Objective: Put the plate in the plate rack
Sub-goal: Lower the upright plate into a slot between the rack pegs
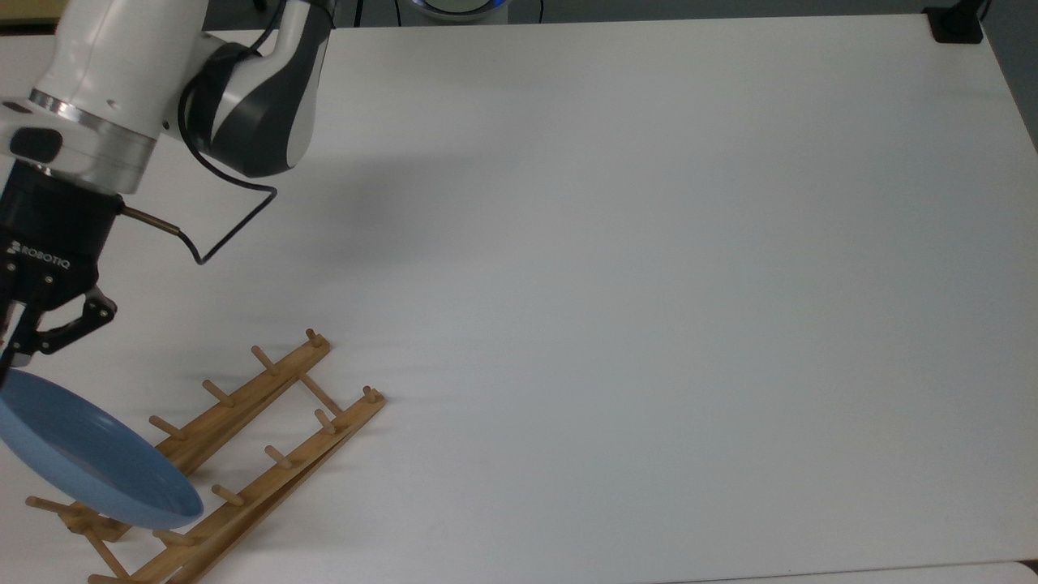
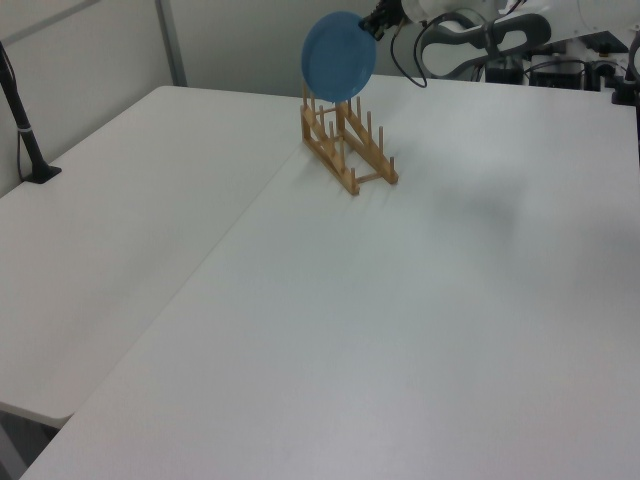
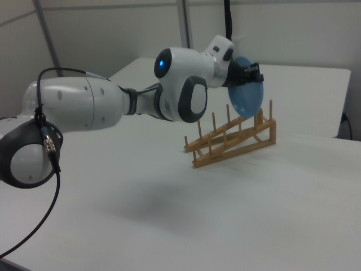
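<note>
Gripping the plate (image 1: 89, 462) by its upper rim, with the hand (image 1: 12, 357) closed on that edge at about ten o'clock of the disc in the top view. Hanging on edge, nearly upright, just above the higher end of the plate rack (image 1: 243, 438), with the lower rim at peg height in the left view (image 2: 340, 56) and right view (image 3: 246, 94); whether it is touching a peg cannot be told. Judging the task as well along: plate lifted, carried and turned on edge, hand (image 3: 255, 75) and load lined up over the rack (image 3: 234, 141). Remaining, by this reading: lowering the rim into a slot between two pairs of pegs, letting it settle against them, opening the fingers, pulling clear. Watching for the rim catching a peg top and tipping the light rack (image 2: 347, 145).

Resting on a plain white bench (image 1: 649, 284), matte and bare apart from the rack at seven o'clock in the top view. Showing a seam between two joined tabletops in the left view, a dark clamped post (image 2: 25, 125) at nine o'clock, grey partition walls behind, cables and equipment at one o'clock.
</note>
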Action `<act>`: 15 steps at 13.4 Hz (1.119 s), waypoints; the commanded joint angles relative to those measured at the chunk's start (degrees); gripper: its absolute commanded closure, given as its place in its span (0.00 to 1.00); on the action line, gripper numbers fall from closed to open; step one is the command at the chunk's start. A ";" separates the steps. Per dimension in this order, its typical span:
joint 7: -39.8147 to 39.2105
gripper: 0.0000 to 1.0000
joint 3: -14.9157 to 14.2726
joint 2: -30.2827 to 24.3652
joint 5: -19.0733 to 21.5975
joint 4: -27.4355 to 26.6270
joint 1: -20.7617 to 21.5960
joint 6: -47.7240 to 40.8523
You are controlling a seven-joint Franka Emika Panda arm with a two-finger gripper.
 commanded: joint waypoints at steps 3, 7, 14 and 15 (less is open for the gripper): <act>1.92 1.00 -1.98 2.48 -0.90 -0.13 1.93 1.38; 1.75 0.90 -1.98 2.57 -0.90 -1.89 2.11 1.47; 7.62 0.00 -1.72 1.52 -0.02 -2.07 3.33 1.39; 8.51 0.00 -1.28 0.91 0.07 -2.68 3.69 1.21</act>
